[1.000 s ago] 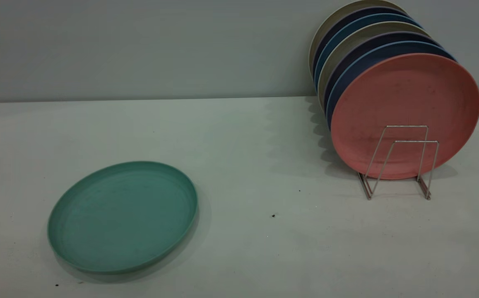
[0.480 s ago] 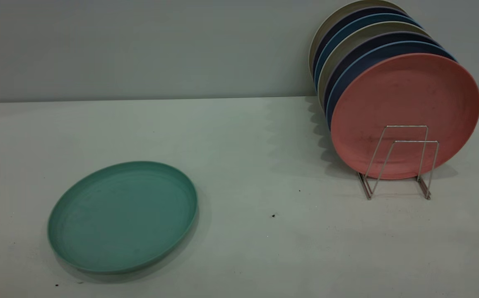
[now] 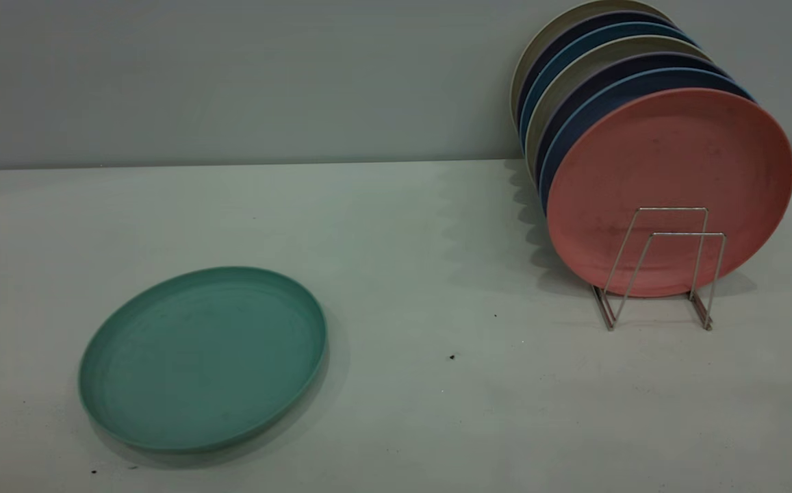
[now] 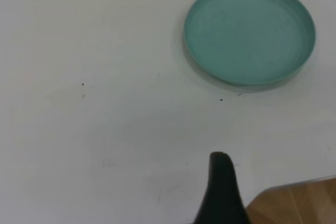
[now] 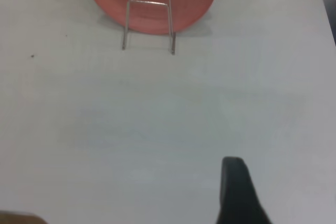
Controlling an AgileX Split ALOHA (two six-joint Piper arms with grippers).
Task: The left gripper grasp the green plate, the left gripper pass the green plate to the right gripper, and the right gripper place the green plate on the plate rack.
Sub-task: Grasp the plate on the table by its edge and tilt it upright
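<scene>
A: From your exterior view neither arm shows. What's on the table [image 3: 402, 239]?

B: The green plate [image 3: 202, 358] lies flat on it, well apart from the plate rack [image 3: 662, 267]. In the rack a salmon-pink plate [image 3: 669, 164] stands on edge in front of blue plates [image 3: 584, 113] and pale ones.

A: And your wrist views?

B: Left wrist shows one black finger [image 4: 223, 190] of the left gripper [image 4: 223, 192] over bare table, well short of the green plate [image 4: 249, 32]; beside it, a wooden corner [image 4: 294, 203]. Right wrist shows one finger [image 5: 239, 192] of the right gripper [image 5: 239, 195], well apart from the rack [image 5: 149, 17].

A: Fingers spread or together?

B: You can't tell for either; only one finger shows.
</scene>
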